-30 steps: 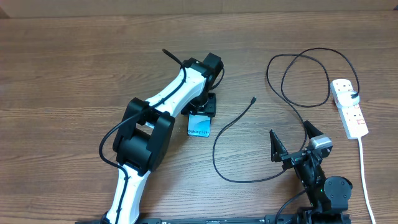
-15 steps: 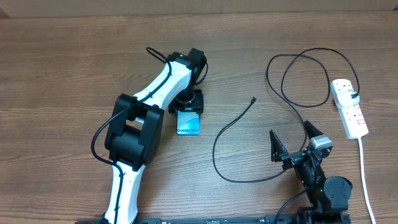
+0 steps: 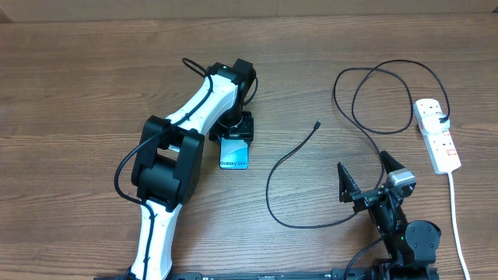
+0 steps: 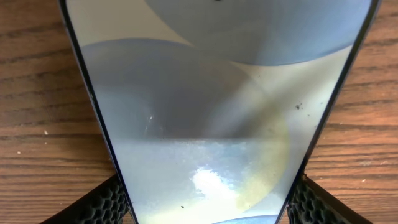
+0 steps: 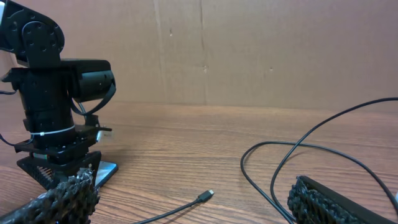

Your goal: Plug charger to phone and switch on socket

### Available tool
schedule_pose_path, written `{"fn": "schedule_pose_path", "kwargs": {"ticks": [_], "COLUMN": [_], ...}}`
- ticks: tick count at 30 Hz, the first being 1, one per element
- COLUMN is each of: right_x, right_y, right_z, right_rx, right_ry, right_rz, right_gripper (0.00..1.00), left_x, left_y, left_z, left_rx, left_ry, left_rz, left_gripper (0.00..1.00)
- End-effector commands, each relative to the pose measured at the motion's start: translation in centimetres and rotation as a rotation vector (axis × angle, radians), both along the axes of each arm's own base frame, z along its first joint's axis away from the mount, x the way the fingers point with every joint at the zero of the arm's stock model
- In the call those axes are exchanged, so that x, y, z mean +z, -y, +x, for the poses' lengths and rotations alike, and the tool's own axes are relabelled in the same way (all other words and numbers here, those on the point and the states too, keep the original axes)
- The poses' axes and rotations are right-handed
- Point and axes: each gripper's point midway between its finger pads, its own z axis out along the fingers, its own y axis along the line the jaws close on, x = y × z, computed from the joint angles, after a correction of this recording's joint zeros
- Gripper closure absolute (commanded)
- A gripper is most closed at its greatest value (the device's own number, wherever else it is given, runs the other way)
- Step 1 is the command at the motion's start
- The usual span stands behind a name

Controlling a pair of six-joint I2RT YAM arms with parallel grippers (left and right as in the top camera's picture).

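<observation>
The phone (image 3: 234, 153) lies flat on the wooden table with its light-blue screen up. My left gripper (image 3: 236, 128) is shut on its far end. In the left wrist view the phone (image 4: 211, 112) fills the frame, with the gripper (image 4: 208, 208) pads pressed against both black edges. The charger, a thin black cable (image 3: 269, 194), curves across the table, and its free plug tip (image 3: 317, 124) lies bare to the right of the phone. The white socket (image 3: 436, 134) sits at the far right. My right gripper (image 3: 363, 163) stands open near the front, empty, with the plug tip (image 5: 207, 195) ahead of it.
A white cord (image 3: 457, 225) trails from the socket toward the front edge. The charger cable makes large loops (image 3: 373, 97) left of the socket. A cardboard wall (image 5: 249, 50) stands behind the table. The left arm (image 3: 167, 167) lies diagonally over the left-middle area.
The left arm slid the phone a short way to the left, then held nearly still. The right arm, cable and socket have not moved.
</observation>
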Motion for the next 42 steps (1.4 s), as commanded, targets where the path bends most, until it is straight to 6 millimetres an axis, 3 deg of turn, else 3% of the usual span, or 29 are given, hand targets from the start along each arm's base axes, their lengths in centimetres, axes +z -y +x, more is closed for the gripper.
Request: {"fn": "schedule_pose_path", "kwargs": {"ticks": [1,6,9,15,21,28,31,37,42], "right_x": [-0.1,-0.3,-0.3,2.8,5.3,6.1,4.3,-3.6,-5.6], "right_y": [-1.5,-4.5,-4.7,-4.6,-5.6,-8.2,-9.7,-12.6,-15.5], "right_z": [-0.5,-2.1,-2.1,-1.9,0.1,4.9,6.2,6.5,7.6], "right_rx": [0.093,0.288,0.296,0.287,0.323,0.48,0.597,0.613,0.687], "right_ry": [-0.031,-0.092,-0.144,-0.212,-0.493,-0.876,-0.992,-1.307,-1.269], "right_rz": [0.104,0.186,0.256,0.315,0.307,0.415,0.503,0.58,0.502], "right_gripper": [0.0,0.0,0.0,0.0,0.0,0.0,0.0,0.0,0.0], "left_x": [-2.6,-2.4,-2.2,-2.2,-2.2,-2.2,-2.2,-2.2,-2.2], "left_y": [-0.1,1.2,1.8,1.5,1.6,1.5,1.5,1.5,1.5], "left_z": [-0.6,-0.7,-0.6,-0.4,-0.3,-0.3,-0.4,-0.5,-0.5], "left_rx": [-0.029,-0.049,-0.042,-0.031,-0.032,-0.031,-0.03,-0.03,-0.029], "left_ry": [-0.064,-0.084,-0.094,-0.091,-0.089,-0.089,-0.091,-0.097,-0.098], "left_rz": [-0.019,-0.126,-0.182,-0.189,-0.189,-0.189,-0.189,-0.186,-0.186], "left_gripper": [0.34,0.34,0.33,0.34,0.33,0.31,0.31,0.3,0.3]}}
